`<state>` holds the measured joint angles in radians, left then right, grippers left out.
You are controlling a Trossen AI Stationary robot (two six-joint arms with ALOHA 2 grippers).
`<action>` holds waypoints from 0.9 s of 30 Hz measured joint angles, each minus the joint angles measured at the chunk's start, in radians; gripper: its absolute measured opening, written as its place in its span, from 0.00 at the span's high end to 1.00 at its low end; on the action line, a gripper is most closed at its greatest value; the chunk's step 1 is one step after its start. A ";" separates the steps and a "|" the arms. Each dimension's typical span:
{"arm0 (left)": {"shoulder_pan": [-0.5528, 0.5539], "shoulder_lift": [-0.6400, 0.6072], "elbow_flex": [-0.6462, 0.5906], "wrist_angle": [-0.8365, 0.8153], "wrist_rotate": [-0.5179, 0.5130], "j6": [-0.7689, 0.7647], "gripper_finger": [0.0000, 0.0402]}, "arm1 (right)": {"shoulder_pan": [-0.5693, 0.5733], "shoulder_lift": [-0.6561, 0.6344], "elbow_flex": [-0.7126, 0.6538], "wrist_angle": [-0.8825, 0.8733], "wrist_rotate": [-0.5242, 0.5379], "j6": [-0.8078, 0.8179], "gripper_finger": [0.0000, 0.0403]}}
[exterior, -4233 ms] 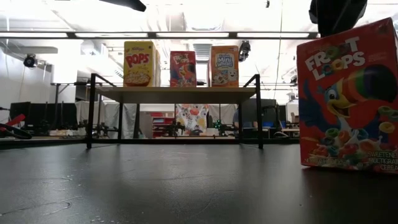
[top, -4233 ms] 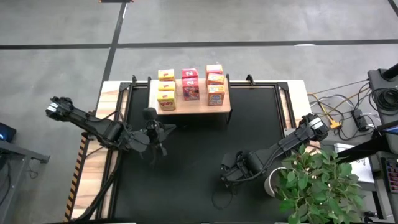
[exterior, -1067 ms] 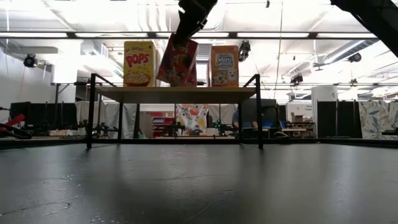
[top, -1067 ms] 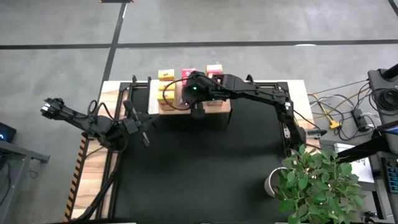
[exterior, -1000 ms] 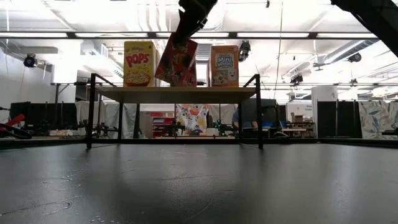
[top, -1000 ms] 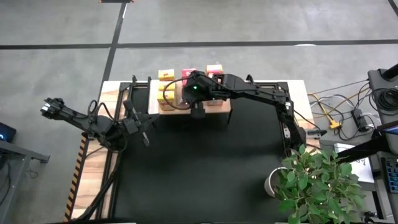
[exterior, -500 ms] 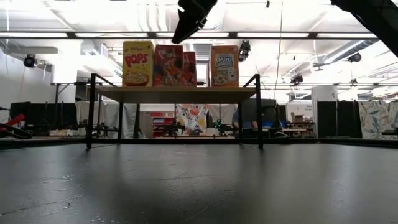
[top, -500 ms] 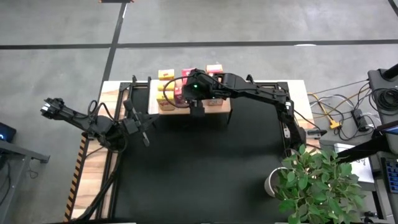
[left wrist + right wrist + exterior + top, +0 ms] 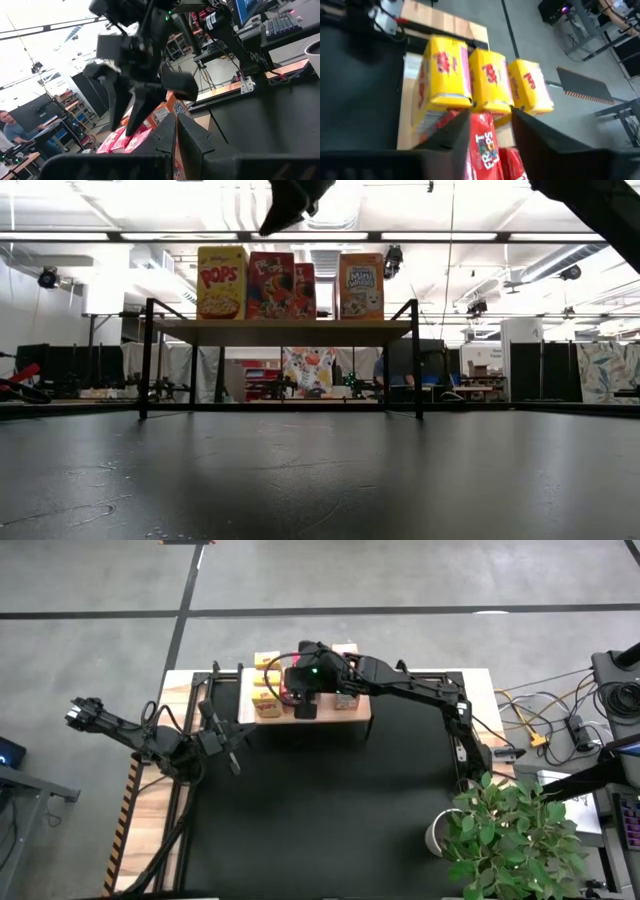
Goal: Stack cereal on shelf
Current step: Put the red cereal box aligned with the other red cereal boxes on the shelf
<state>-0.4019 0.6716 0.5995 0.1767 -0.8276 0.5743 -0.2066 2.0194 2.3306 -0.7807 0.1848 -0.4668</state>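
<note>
The wooden shelf (image 9: 357,713) stands at the mat's far edge, raised on black legs in the low view (image 9: 280,330). On it stand yellow boxes (image 9: 266,664), pink-red boxes (image 9: 280,285) and orange boxes (image 9: 347,697). My right gripper (image 9: 296,692) is open above the shelf. In its wrist view its fingers stand on either side of a pink-red box (image 9: 482,145) without touching it, and three yellow boxes (image 9: 485,82) lie beyond. In the low view it hangs clear above the boxes (image 9: 272,222). My left gripper (image 9: 228,748) is shut and empty over the mat's left edge.
The black mat (image 9: 320,810) fills the table in front of the shelf. A potted plant (image 9: 510,830) stands at the near right corner. Cables and devices (image 9: 560,725) lie off the table's right side. My right arm (image 9: 420,690) reaches across the shelf's right end.
My right gripper has let go of the pink-red box. The box was tilted in the hold above the shelf and now stands upright on it beside the front yellow box. The gripper has gone up and toward the table's left edge.
</note>
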 joint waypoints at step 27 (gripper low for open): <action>0.000 0.000 0.000 -0.007 0.000 0.001 1.00 | -0.003 0.004 -0.070 -0.078 0.002 -0.025 0.98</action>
<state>-0.4023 0.6716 0.5995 0.1696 -0.8276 0.5755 -0.2100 2.0238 2.2607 -0.8590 0.1871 -0.4915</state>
